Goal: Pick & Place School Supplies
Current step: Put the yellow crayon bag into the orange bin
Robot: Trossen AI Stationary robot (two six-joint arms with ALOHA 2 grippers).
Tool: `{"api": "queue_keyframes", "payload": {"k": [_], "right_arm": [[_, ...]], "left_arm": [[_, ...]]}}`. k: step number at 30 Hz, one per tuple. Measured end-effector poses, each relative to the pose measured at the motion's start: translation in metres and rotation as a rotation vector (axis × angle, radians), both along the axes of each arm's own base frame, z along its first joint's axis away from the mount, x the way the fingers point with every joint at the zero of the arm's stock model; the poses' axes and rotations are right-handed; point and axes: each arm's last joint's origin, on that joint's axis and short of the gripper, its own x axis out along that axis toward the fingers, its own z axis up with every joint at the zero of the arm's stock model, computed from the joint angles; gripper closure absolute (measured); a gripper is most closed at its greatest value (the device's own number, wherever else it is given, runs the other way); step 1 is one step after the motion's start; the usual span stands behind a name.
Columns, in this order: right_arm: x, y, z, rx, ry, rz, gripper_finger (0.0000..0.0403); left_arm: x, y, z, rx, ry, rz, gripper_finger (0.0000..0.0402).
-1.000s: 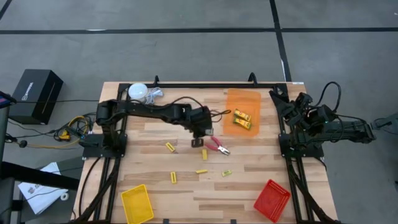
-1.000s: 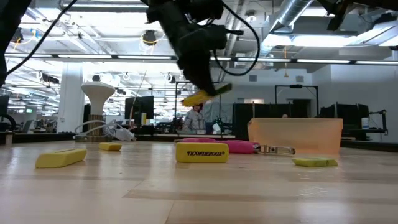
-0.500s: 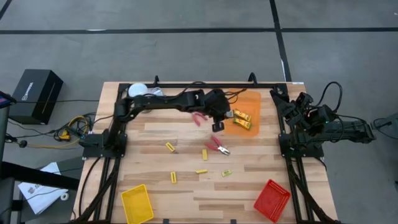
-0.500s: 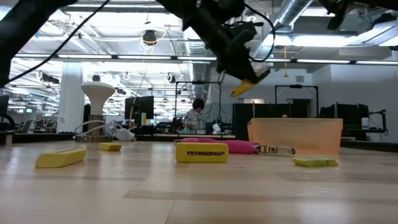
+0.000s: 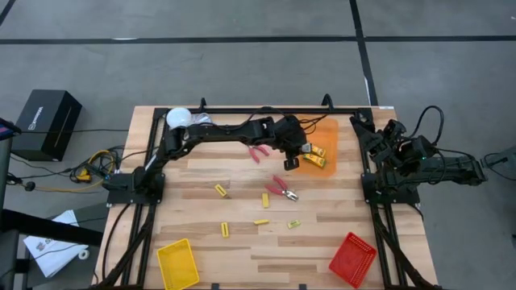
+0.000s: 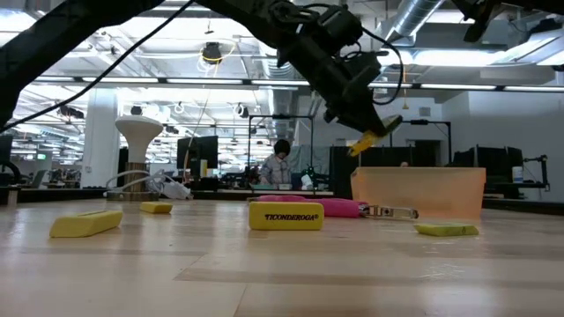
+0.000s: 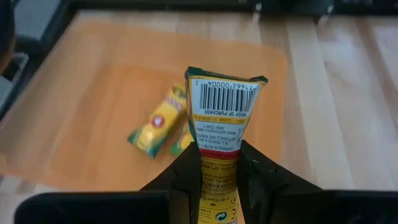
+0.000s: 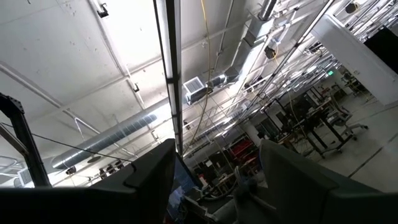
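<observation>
The wooden surface (image 5: 322, 234) fills the lower middle of the high view, with the left arm reaching from about 9 o'clock across toward 1 o'clock, and the right arm folded at the 3 o'clock edge, its wrist camera looking up at the ceiling.

The orange tray (image 5: 326, 129) lies flat near 1 o'clock on the surface; in the left wrist view it spreads wide below the held piece (image 7: 74, 124). A red tray (image 5: 352, 259) sits at 5 o'clock and a yellow tray (image 5: 177, 263) at 7 o'clock.

The left gripper (image 5: 293, 153) hangs above the orange tray's near-left edge, its jaws drawn narrow and clamped on a yellow crayon pack (image 7: 222, 118); the pack sticks out forward past the fingertips (image 7: 186, 177), barcode side up, raised off the surface as the low view shows (image 6: 374, 141). The right gripper (image 8: 217, 180) points upward with its jaws spread wide and nothing between them.

Two more yellow packs (image 5: 314, 155) lie inside the tray. Two red-handled pliers lie on the surface, one (image 5: 258, 153) just at 9 o'clock of the left gripper, the other (image 5: 280, 188) at 6 o'clock of it. Small yellow blocks (image 5: 220, 190) are scattered toward 6 and 7 o'clock, well apart from the jaws.
</observation>
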Motion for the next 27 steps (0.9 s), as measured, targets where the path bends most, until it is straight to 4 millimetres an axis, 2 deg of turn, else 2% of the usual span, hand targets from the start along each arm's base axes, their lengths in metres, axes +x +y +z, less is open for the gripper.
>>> {"api": "queue_keyframes", "payload": {"k": [9,18,20,27], "right_arm": [[0.000,0.000,0.000,0.001,-0.001,0.001,0.0178],[0.000,0.000,0.000,0.001,-0.001,0.001,0.0178],[0.000,0.000,0.000,0.001,-0.001,0.001,0.0178],[0.000,0.000,0.000,0.002,0.000,0.001,0.0178]], "left_arm": [[0.003,0.017,0.009,-0.042,-0.121,0.022,0.0336],[0.011,0.017,0.017,-0.133,-0.269,-0.014,0.0336],[0.012,0.018,0.014,-0.161,-0.266,0.001,0.0336],[0.021,0.020,-0.020,-0.228,-0.215,0.024,0.0336]]}}
